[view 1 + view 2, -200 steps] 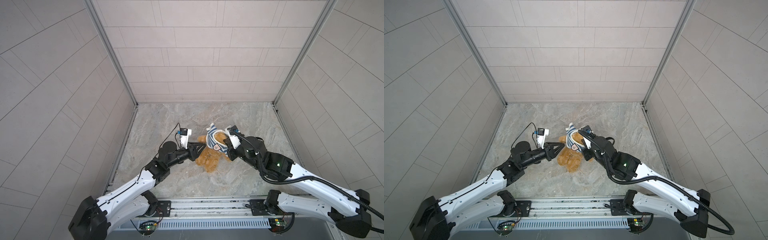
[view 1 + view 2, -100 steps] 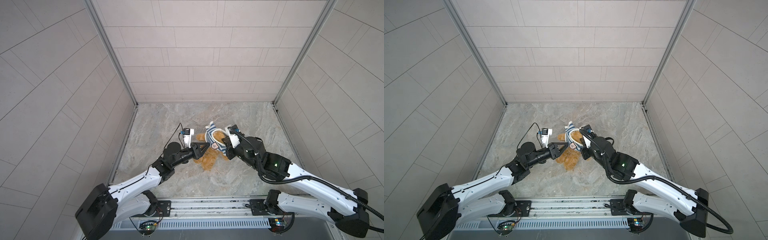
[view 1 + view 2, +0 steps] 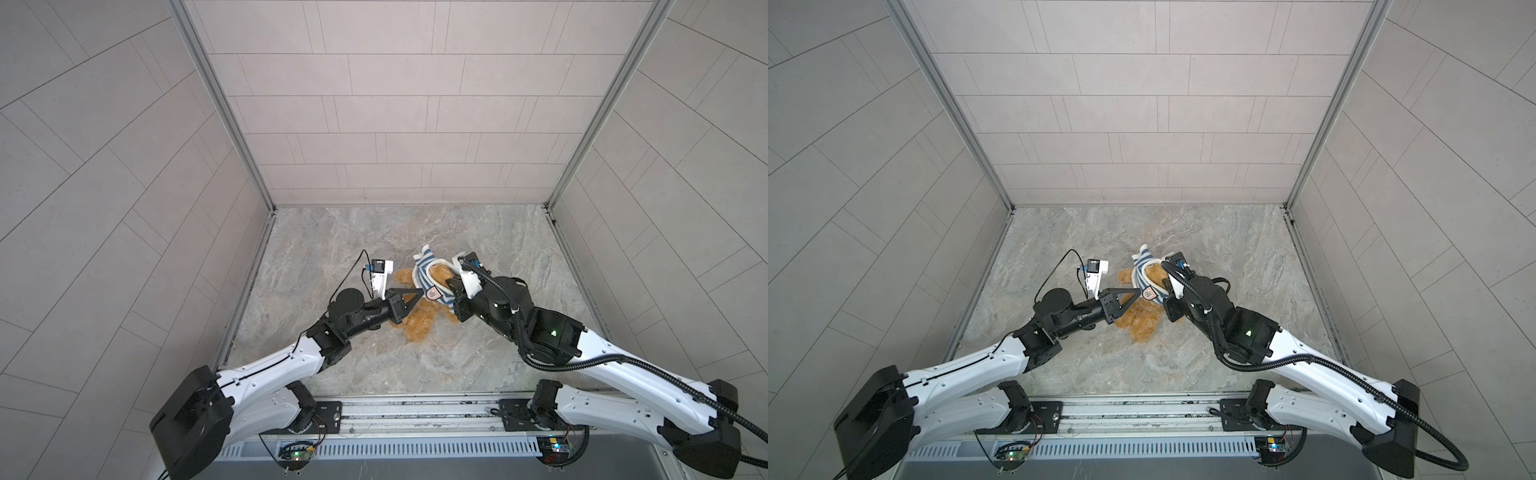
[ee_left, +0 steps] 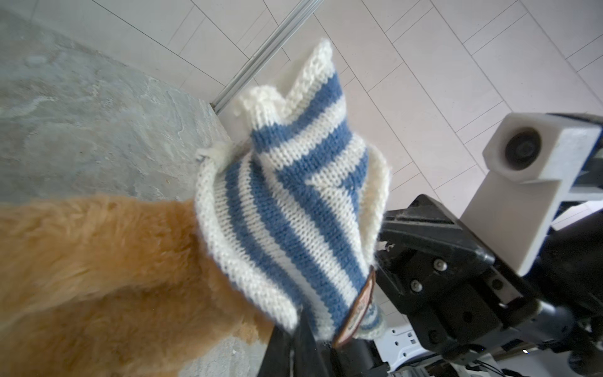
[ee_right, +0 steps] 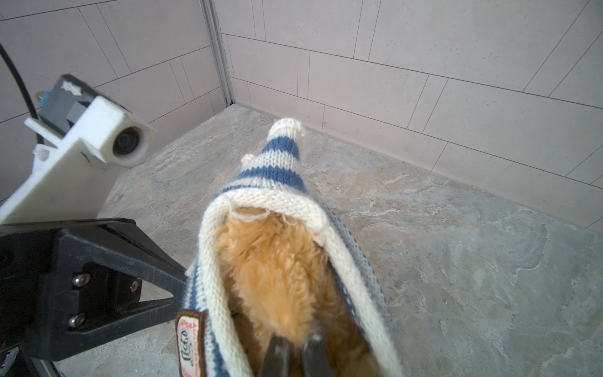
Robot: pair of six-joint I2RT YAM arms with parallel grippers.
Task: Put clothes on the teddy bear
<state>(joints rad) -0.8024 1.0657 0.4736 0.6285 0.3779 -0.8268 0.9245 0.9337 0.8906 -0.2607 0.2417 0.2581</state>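
The small fluffy golden-brown plush teddy bear (image 3: 419, 328) lies mid-frame in both top views, with open grey marbled counter (image 3: 374, 232) on every side and the tiled walls (image 3: 395, 124) well away. A blue-and-white striped knitted shirt (image 3: 424, 278) covers its head. The left end effector (image 3: 420, 294) is clamped on the shirt's hem beside the badge (image 3: 433, 294). The right end effector (image 3: 451, 287) is closed at the shirt's opening, on cloth or fur I cannot tell.
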